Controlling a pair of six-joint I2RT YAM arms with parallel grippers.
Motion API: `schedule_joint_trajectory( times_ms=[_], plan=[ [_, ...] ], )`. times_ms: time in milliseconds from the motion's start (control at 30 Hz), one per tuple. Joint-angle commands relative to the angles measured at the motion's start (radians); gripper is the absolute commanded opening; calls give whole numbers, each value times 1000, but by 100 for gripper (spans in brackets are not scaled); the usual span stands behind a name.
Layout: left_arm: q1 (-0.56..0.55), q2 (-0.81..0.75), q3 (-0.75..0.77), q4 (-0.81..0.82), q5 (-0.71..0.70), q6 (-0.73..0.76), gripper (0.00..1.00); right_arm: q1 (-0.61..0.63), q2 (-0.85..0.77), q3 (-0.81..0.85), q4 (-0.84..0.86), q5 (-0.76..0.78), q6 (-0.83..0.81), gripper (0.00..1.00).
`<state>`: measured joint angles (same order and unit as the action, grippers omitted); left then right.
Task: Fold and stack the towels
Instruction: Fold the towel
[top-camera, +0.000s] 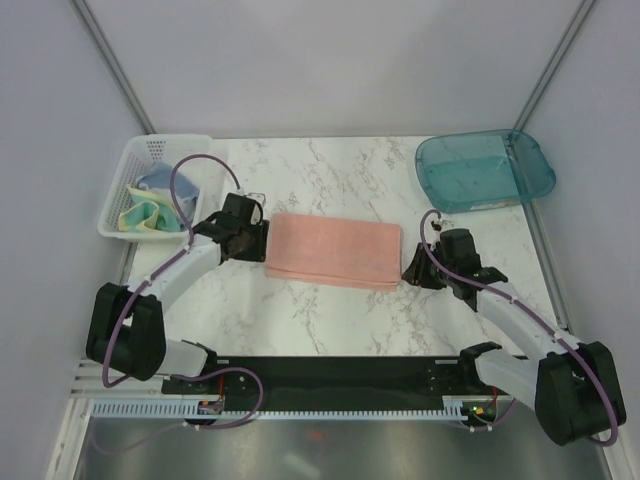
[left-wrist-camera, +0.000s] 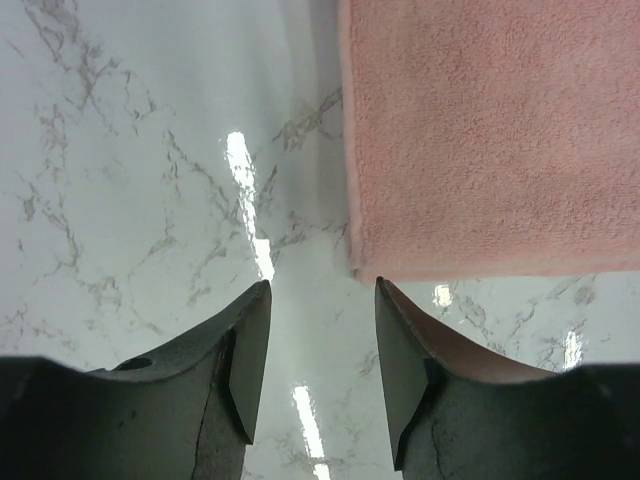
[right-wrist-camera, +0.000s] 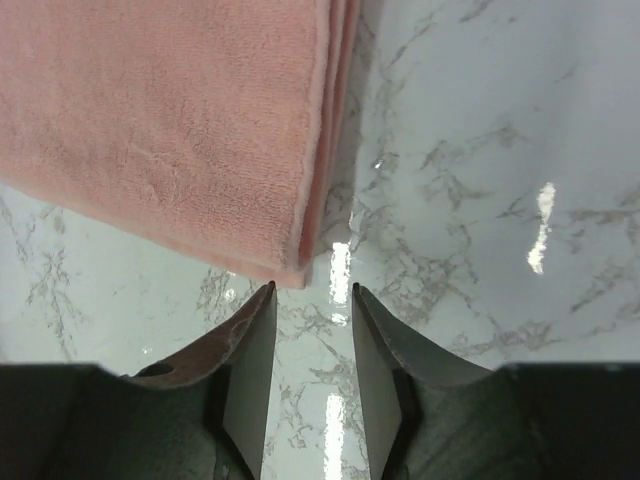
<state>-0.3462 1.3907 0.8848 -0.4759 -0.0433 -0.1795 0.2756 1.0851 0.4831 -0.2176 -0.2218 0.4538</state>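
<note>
The salmon-pink towel (top-camera: 334, 250) lies folded into a flat rectangle in the middle of the marble table. My left gripper (top-camera: 262, 240) is at its left edge, open and empty; the left wrist view shows the towel's corner (left-wrist-camera: 480, 140) just beyond my fingertips (left-wrist-camera: 322, 288). My right gripper (top-camera: 408, 268) is at its near right corner, open and empty; the right wrist view shows the layered corner (right-wrist-camera: 180, 120) just beyond the gripper (right-wrist-camera: 312, 290). The pale-yellow towel (top-camera: 140, 216) and the grey-blue towel (top-camera: 158, 183) lie crumpled in the white basket.
The white slotted basket (top-camera: 140, 155) stands at the back left corner of the table. A teal see-through tray (top-camera: 485, 170) sits at the back right, partly over the table's edge. Grey walls close the table on three sides.
</note>
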Motion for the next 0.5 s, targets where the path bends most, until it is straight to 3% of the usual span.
schedule_joint_trajectory(
  times_ms=[0, 133, 267, 367, 467],
  plan=[
    [-1, -65, 69, -85, -79, -12, 54, 0, -59, 84, -141, 134, 25, 45],
    [-2, -70, 106, -105, -7, -61, 55, 1, -56, 149, -183, 110, 94, 50],
    [1, 30, 132, -154, 9, -146, 55, 8, 31, 190, -155, 59, 124, 49],
    [-2, 62, 83, -89, 127, -196, 59, 19, 94, 187, -143, 81, 206, 50],
    [1, 96, 37, -46, 108, -238, 64, 30, 131, 141, -69, 93, 278, 52]
  ],
)
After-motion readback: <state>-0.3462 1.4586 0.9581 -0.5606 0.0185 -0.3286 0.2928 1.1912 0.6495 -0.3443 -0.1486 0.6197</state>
